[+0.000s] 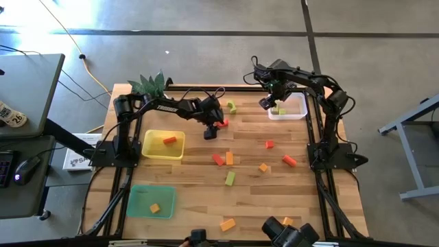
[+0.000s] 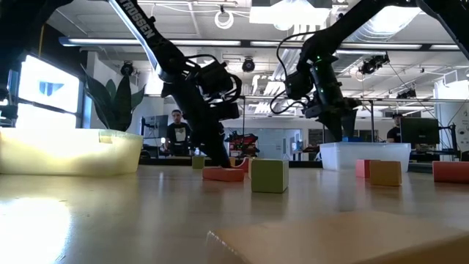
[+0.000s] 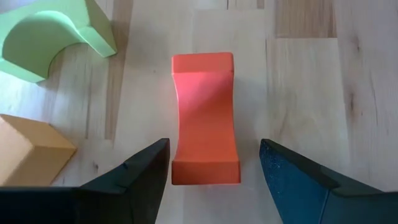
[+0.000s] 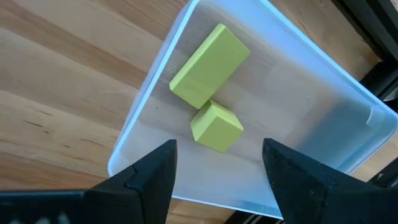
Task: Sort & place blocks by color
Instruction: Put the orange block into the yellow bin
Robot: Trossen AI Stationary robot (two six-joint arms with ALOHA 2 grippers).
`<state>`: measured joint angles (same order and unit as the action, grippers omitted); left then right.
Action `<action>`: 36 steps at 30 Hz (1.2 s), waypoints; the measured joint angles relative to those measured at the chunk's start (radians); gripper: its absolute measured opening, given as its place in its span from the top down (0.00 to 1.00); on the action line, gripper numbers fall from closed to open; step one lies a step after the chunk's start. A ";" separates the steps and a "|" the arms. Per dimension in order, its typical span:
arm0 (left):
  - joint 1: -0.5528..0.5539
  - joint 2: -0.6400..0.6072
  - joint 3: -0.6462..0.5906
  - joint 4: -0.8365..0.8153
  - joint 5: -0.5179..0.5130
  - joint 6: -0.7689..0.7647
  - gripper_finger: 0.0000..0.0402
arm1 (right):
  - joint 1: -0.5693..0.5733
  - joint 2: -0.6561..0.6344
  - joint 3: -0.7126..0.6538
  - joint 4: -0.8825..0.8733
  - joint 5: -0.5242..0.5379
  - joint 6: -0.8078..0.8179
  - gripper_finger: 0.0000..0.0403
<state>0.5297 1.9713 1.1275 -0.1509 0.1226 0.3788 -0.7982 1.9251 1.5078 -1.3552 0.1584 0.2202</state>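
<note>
My left gripper (image 3: 214,152) is open and low over the table near its middle (image 1: 211,130). Its fingers stand on either side of a red block with hollowed sides (image 3: 205,118), which lies flat on the wood, and they do not touch it. A green arch block (image 3: 50,31) and an orange block (image 3: 31,152) lie close by. My right gripper (image 4: 217,168) is open and hangs above the clear tray (image 4: 155,74) at the far right (image 1: 267,103). Two light green blocks (image 4: 208,65) (image 4: 216,126) lie in that tray.
The yellow tray (image 1: 154,152) holds a red block (image 1: 169,140), and the green tray (image 1: 140,195) holds an orange one. Red (image 1: 269,144) (image 1: 289,160) (image 1: 218,159), orange (image 1: 263,167) (image 1: 227,224) and green (image 1: 230,178) (image 1: 232,106) blocks lie scattered. A plant (image 1: 151,84) stands at the far left corner.
</note>
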 joint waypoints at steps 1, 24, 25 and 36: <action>0.000 0.000 0.000 0.000 0.000 0.006 0.41 | 0.000 0.000 0.000 0.002 -0.002 0.003 0.44; 0.000 -0.119 0.000 -0.181 -0.090 0.026 0.74 | 0.011 -0.011 0.000 -0.032 -0.111 0.054 0.44; 0.000 -0.140 0.000 -0.199 -0.090 0.026 0.74 | 0.015 -0.018 0.000 -0.034 -0.106 0.065 0.44; 0.000 -0.427 0.000 -0.483 -0.114 0.015 0.74 | 0.110 -0.137 0.000 -0.010 -0.170 0.197 0.44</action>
<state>0.5301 1.5447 1.1278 -0.6336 0.0084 0.3940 -0.6886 1.7878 1.5082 -1.3653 -0.0117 0.4173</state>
